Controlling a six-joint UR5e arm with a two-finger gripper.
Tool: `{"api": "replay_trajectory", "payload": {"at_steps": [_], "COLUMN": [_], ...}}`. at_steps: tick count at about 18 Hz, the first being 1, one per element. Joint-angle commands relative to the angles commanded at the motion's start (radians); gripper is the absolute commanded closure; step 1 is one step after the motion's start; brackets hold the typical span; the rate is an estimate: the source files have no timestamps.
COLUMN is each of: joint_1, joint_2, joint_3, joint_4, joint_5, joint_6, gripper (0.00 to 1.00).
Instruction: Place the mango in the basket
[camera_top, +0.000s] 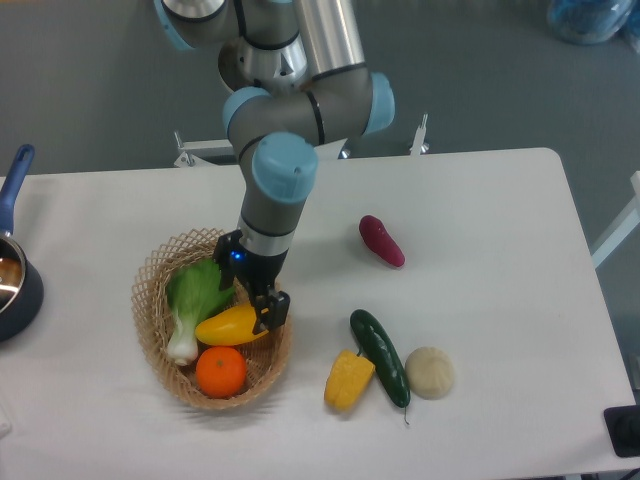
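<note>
Mango: the mango (229, 325) lies inside the basket (152, 330), between greens (195, 292) and orange (220, 371).
Handling: likely smooth, firm, slippery; best held across its middle.
Gripper: the gripper (267, 312) at the mango's right end; opened, not clenched.

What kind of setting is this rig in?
Probably a robotics lab or test cell, not a kitchen: a white table on grey floor, toy-like produce such as the mango in a wicker basket, a cucumber, and the gripper working over them.
</note>
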Motion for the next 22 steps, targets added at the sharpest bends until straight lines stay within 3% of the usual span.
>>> {"api": "replay_trajectory", "payload": {"at_steps": [3, 6, 10, 14, 19, 22], "joint_1": [0.067, 0.153, 0.265, 0.348, 0.428, 0.445], "joint_2": [-0.024, -0.034, -0.043, -0.034, 0.029, 0.044], "joint_3": [0.146, 0.262, 0.341, 0.364, 0.361, 0.356], "joint_4": [-0.002, -0.003, -0.012, -0.047, -0.236, -0.276], "joint_5": [0.011, 0.11, 0.127, 0.124, 0.127, 0.129], "joint_6": [-0.04, -0.04, -0.02, 0.133, 0.406, 0.478], "gripper": [0.0, 0.0, 0.0, 0.0, 0.0, 0.0]}}
